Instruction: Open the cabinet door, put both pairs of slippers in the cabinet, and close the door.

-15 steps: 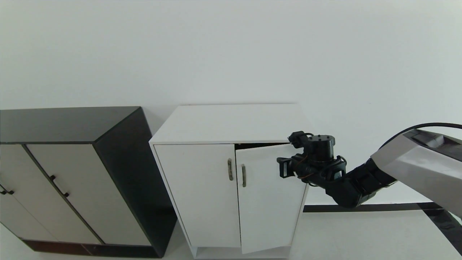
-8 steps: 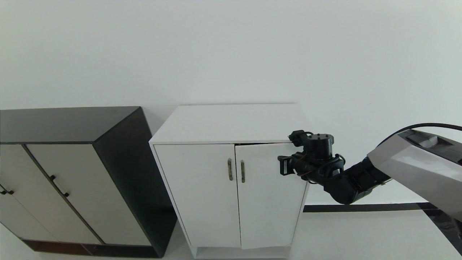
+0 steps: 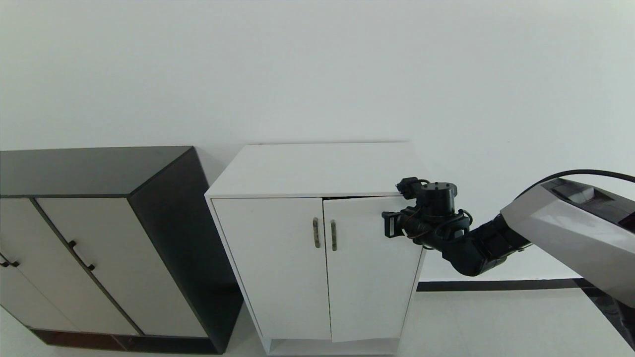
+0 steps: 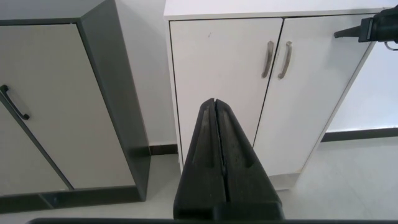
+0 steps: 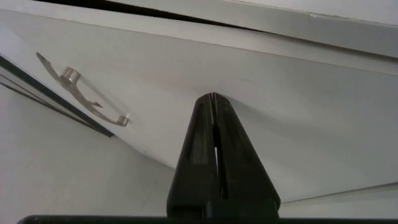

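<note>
Cabinet door (image 3: pixel 369 267), the right leaf of the white cabinet (image 3: pixel 317 168), stands upright with its long axis vertical and faces you, a thin dark gap along its top. Your right claw (image 5: pixel 213 98) is pinched together and empty, its tip at the door's upper face. Your left claw (image 4: pixel 214 102) is likewise closed on nothing, well back from the cabinet.

Bare room: white cabinet (image 3: pixel 317 168), black cabinet (image 3: pixel 173 223), plain wall (image 3: pixel 317 74).
</note>
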